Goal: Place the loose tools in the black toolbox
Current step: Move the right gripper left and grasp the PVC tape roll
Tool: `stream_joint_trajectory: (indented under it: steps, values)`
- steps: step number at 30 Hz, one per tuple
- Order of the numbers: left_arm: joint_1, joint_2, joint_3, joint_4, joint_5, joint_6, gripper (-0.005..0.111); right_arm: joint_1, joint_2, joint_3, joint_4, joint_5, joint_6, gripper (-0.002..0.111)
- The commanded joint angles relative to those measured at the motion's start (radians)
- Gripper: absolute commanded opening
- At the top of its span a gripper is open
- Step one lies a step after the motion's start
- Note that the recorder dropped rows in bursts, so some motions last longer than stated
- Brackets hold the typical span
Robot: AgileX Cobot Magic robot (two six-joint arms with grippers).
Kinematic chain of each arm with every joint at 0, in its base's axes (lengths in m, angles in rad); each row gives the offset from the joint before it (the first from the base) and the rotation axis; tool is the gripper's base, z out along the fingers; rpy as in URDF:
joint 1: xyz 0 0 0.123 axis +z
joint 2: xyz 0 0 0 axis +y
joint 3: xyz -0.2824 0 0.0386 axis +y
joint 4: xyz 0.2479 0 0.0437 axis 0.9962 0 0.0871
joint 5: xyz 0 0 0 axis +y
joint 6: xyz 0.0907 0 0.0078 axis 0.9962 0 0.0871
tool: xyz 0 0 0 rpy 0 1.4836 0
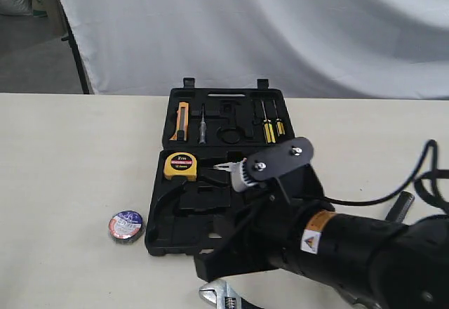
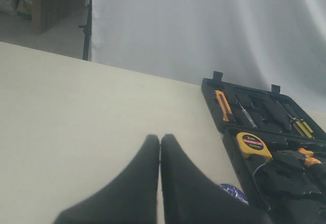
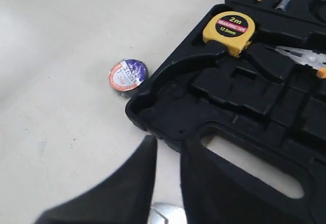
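Loose tools, two located. Tape roll [image 3: 128,75] flat on the counter [image 1: 63,168], ahead of the right end effector [image 3: 168,145] and off to one side, just beside a corner of the black toolbox [image 1: 165,237], not inside it. Adjustable wrench [image 1: 217,296] on the counter close beneath the right end effector, slightly behind the fingertips. Only the silver head and the start of the black handle visible, the rest out of view.

Handling, judged: wrench rigid steel, heavy for its size, smooth and liable to slip or swing. Best pinched across the flat shank near the head, close to balance. Tape roll a light, stiff ring, slightly grippy; pinch across the outer rim.

Right end effector parted by a narrow gap, nothing between the fingers. Right arm stretched low across the toolbox's handle edge, wrist pitched down toward the counter. Left end effector [image 2: 160,138] pressed shut, empty, over bare counter, toolbox ahead and off to the side.
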Motion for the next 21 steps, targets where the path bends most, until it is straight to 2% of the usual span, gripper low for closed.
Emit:
stream_joint_trajectory:
  steps: [1,4,7,10,12,16,21]
  values:
    - [0.025,-0.003,-0.003,0.004,-0.007,-0.005,0.001,0.003,0.112,-0.133,-0.009,0.161,-0.015,0.044]
    - [0.025,-0.003,-0.003,0.004,-0.007,-0.005,0.001,0.003,0.192,-0.251,-0.009,0.325,-0.037,0.057]
    - [0.025,-0.003,-0.003,0.004,-0.007,-0.005,0.001,0.003,0.261,-0.364,-0.009,0.447,-0.091,0.063]
    - [0.025,-0.003,-0.003,0.004,-0.007,-0.005,0.001,0.003,0.344,-0.511,-0.009,0.550,-0.144,0.063]
    - [0.025,-0.003,-0.003,0.004,-0.007,-0.005,0.001,0.003,0.399,-0.612,-0.016,0.550,-0.235,0.063]
    - [0.025,-0.003,-0.003,0.004,-0.007,-0.005,0.001,0.001,0.481,-0.747,-0.030,0.556,-0.291,0.063]
    - [0.025,-0.003,-0.003,0.004,-0.007,-0.005,0.001,0.001,0.604,-0.927,-0.030,0.666,-0.358,0.063]
